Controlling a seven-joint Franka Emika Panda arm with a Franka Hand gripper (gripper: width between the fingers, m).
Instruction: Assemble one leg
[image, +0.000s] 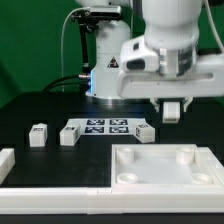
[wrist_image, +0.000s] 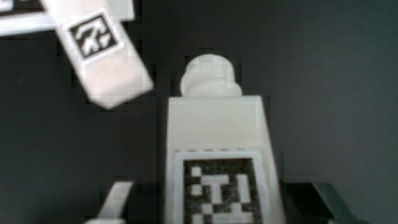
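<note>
Closest in the exterior view lies a white rail (image: 55, 190) along the bench's (image: 30, 110) front edge. Just behind it, on the exterior view's right, sits the square part (image: 165, 172). Two round sockets (image: 128, 155) show at its far corners, and each shows only its own white floor.

Above that part's far edge the pincer (image: 172, 112) hangs from the arm (image: 165, 40). It is clenched on one leg (image: 172, 107), which it holds clear of the bench. In the wrist view the pincer (wrist_image: 214, 205) has its two fingers (wrist_image: 118, 200) pressed to either side of the leg (wrist_image: 217, 140). They are opened only as wide as the block itself. The leg's tagged face is turned to the camera and its rounded stub points away from the pincer.

The exterior view alone shows three spare legs (image: 38, 135) standing apart in a row on the dark bench. Two are on the view's left of the marker board (image: 105, 127) and one is just beside its right end.

The wrist view alone shows the tag on the held leg. It also shows a second leg (wrist_image: 100, 55) lying tilted on the bench beyond the held one. Which of the three it is I cannot tell.
</note>
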